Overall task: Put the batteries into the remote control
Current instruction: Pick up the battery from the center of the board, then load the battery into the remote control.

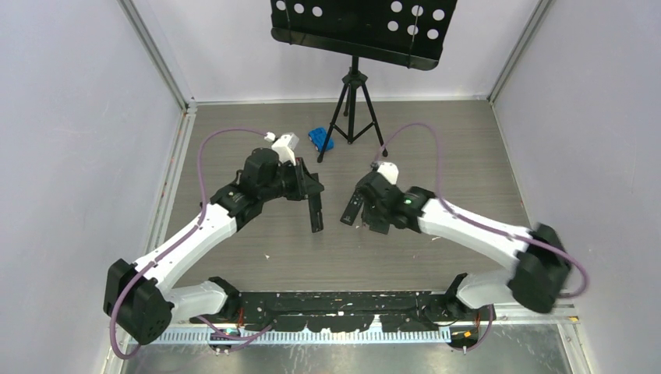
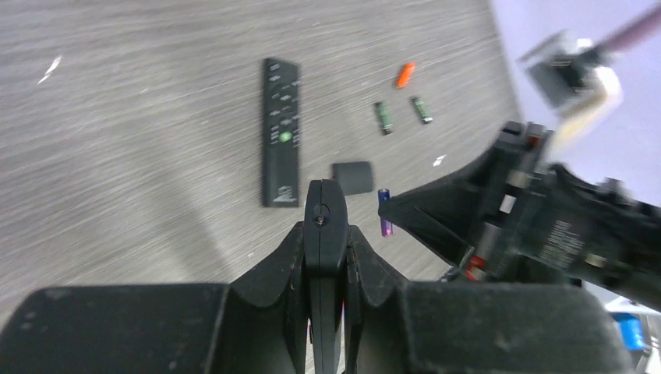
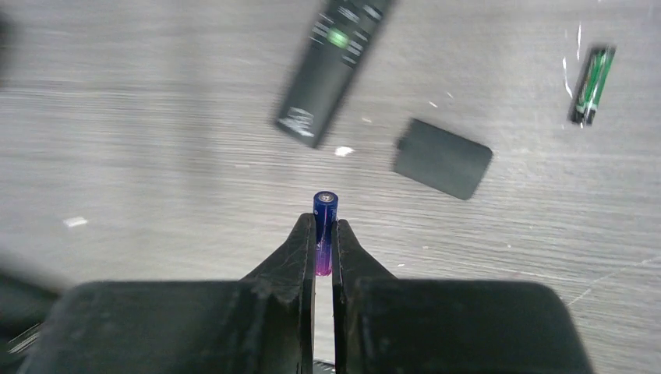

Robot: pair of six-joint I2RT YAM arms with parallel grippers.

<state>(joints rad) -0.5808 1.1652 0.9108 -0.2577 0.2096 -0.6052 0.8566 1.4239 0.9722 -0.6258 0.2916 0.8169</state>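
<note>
My left gripper [image 2: 326, 234] is shut on the slim black remote control [image 2: 325, 210], held edge-on with one end pointing away from the camera. My right gripper [image 3: 325, 234] is shut on a purple battery [image 3: 324, 214], whose blue top sticks out past the fingertips. In the left wrist view this purple battery [image 2: 384, 212] hangs just right of the remote's end, a small gap apart. An orange battery [image 2: 404, 74] and two dark green batteries [image 2: 382, 117] [image 2: 422, 109] lie on the table beyond. From above, both grippers [image 1: 310, 191] [image 1: 352, 212] meet at mid-table.
A second black remote with pale buttons [image 2: 281, 144] lies on the table, with a loose black battery cover [image 2: 352, 176] beside it. A tripod stand [image 1: 355, 109] and a small blue object [image 1: 320, 139] sit at the back. White walls close in both sides.
</note>
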